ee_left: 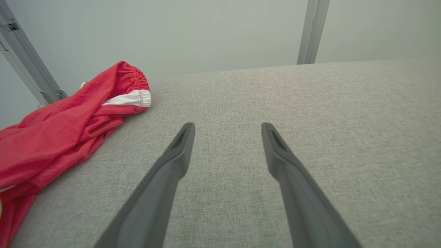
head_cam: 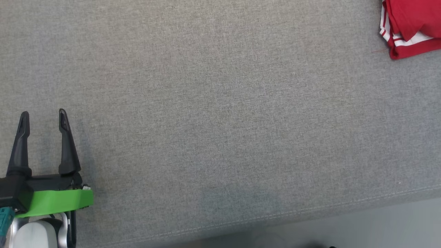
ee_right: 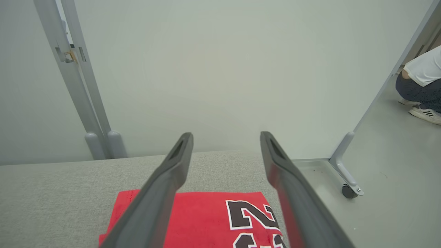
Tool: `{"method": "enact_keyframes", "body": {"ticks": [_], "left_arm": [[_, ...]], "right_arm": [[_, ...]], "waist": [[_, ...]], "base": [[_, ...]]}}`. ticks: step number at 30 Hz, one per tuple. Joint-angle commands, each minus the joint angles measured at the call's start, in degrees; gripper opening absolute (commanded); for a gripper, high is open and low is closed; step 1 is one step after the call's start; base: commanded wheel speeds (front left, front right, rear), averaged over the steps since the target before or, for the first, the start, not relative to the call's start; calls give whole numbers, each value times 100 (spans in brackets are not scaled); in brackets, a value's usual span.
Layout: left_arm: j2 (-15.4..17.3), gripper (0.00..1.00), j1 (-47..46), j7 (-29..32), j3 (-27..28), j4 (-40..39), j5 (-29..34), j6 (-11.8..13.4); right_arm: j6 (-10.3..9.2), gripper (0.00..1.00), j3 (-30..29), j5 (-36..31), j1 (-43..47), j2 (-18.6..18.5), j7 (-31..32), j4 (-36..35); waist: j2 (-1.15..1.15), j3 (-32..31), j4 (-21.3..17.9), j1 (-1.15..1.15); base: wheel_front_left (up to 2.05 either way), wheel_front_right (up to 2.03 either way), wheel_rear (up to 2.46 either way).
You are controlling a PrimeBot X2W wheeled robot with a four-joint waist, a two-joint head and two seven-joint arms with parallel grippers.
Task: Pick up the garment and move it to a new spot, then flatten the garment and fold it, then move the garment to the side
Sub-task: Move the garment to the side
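Note:
The garment (head_cam: 410,24) is red with white trim and lies folded at the far right corner of the grey fabric surface (head_cam: 220,103). My left gripper (head_cam: 43,114) stands open at the lower left, far from the garment and holding nothing. In the left wrist view another red garment (ee_left: 62,131) lies bunched off to the left of my open left gripper (ee_left: 227,126). In the right wrist view my right gripper (ee_right: 225,135) is open above the folded garment (ee_right: 206,213), which lies flat with a black number printed on it. Nothing is between its fingers.
The surface's stitched front edge (head_cam: 310,210) runs along the bottom, with pale floor (head_cam: 379,227) beyond. Grey metal frame posts (ee_right: 79,79) (ee_left: 311,31) stand behind the surface against a white wall. A caster foot (ee_right: 348,191) is on the floor at right, where a person (ee_right: 422,86) crouches.

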Motion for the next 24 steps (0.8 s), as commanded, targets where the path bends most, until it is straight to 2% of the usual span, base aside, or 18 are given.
{"method": "enact_keyframes", "body": {"ticks": [1, 4, 7, 11, 16, 24], "left_arm": [[-15, 100, -68, 1, -19, 39, -12, 17], [-114, 100, -73, 1, -48, 108, -37, 9], [-182, 100, -49, 1, -54, 192, -65, 9], [-274, 100, 34, 1, -98, 279, -94, 4], [-322, 100, 150, 1, -140, 380, -127, 11], [-361, 100, 328, 1, -232, 469, -187, 41]], "right_arm": [[-6, 100, -167, -95, 234, 89, -17, -139], [-6, 100, -831, -223, 689, 347, -17, -540], [-6, 100, -1458, -505, 1223, 796, -17, -939], [-6, 100, -1912, -940, 1816, 1388, -18, -1399], [-6, 100, -1999, -1344, 2501, 2025, -18, -1913], [-5, 100, -1843, -1551, 3312, 2451, -18, -2523]], "waist": [[0, -191, 39, 0], [0, -406, 70, 0], [0, -634, 90, 0], [0, -935, 135, 0], [0, -1280, 220, 0], [0, -1684, 386, 0]], "base": [[0, 0, 0], [0, 0, 0], [0, 0, 0], [0, 0, 0], [0, 0, 0], [0, 0, 0]]}}
